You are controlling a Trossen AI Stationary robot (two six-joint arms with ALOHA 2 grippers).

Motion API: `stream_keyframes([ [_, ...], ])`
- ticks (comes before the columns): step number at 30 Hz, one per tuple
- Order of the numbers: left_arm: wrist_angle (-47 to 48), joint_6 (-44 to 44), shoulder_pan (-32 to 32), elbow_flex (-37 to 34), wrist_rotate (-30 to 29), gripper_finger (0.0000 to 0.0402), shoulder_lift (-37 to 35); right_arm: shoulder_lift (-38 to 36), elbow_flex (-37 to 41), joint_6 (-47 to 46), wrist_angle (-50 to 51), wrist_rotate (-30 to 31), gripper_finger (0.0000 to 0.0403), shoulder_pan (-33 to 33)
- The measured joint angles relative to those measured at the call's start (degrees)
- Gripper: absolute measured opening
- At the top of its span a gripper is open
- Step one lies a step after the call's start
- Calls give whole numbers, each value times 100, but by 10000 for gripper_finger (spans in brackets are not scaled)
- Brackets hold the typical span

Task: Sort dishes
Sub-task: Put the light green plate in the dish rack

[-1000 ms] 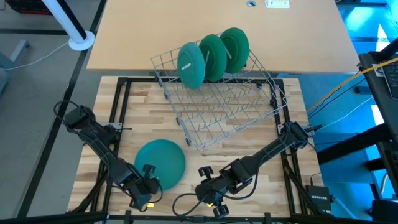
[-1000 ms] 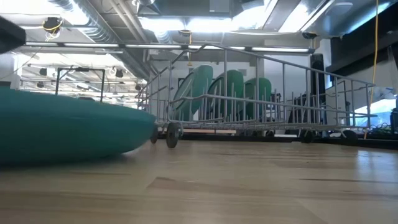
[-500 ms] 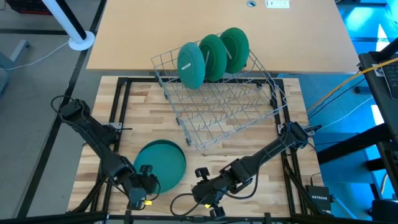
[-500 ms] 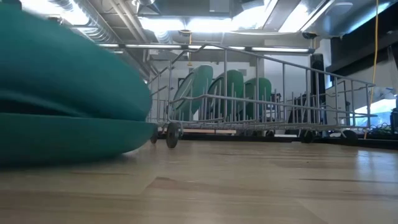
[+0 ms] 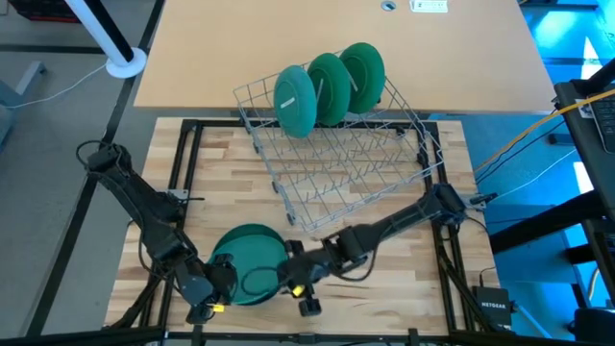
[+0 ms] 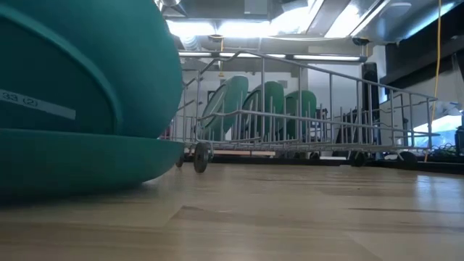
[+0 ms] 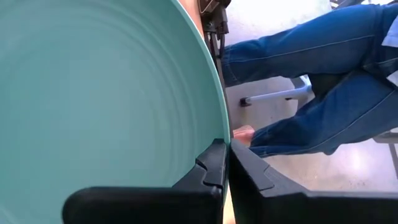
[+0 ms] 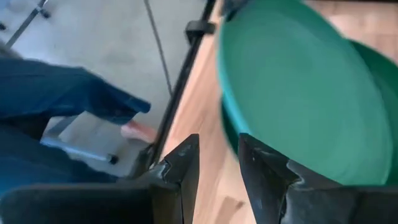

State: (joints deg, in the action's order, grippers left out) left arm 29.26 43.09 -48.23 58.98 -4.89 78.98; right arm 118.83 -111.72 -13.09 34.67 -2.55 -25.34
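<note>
Plates are what we look at first: near the front edge of the wooden table (image 5: pixel 404 288), left of centre, one teal plate (image 5: pixel 252 261) is tipped up off another plate (image 6: pixel 80 156) that lies flat beneath it. In the low view the raised one shows a white label strip on its back. We see the left gripper (image 5: pixel 223 284) pinched tight on the raised plate's rim at its front-left side; the left wrist view has the two dark fingers (image 7: pixel 214 171) pressed together against the plate's edge.

We find the right gripper (image 5: pixel 291 280) just beside the same pair of plates on their right, its fingers (image 8: pixel 186 158) standing moderately apart and holding nothing, the plate's rim just ahead of them.

Farther back, three more green plates (image 5: pixel 329 85) stand on edge in a row at the far end of the grey wire rack (image 5: pixel 356 168). Beyond the table edge, the wrist views show a person's legs in blue jeans (image 7: pixel 323 81).
</note>
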Motion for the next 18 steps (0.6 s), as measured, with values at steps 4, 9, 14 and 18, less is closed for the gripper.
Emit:
stream_keyframes([
  [4,9,-48,0,0,0,0,-5,56,-2,1,-243,-226,115,172],
  [9,4,-97,-1,0,2,0,-5,74,0,16,-311,-758,115,301],
  [14,-7,-138,0,0,4,0,-5,94,0,379,-405,-852,115,290],
  [18,-34,-129,-2,0,4,0,-5,213,0,433,-458,-866,115,290],
])
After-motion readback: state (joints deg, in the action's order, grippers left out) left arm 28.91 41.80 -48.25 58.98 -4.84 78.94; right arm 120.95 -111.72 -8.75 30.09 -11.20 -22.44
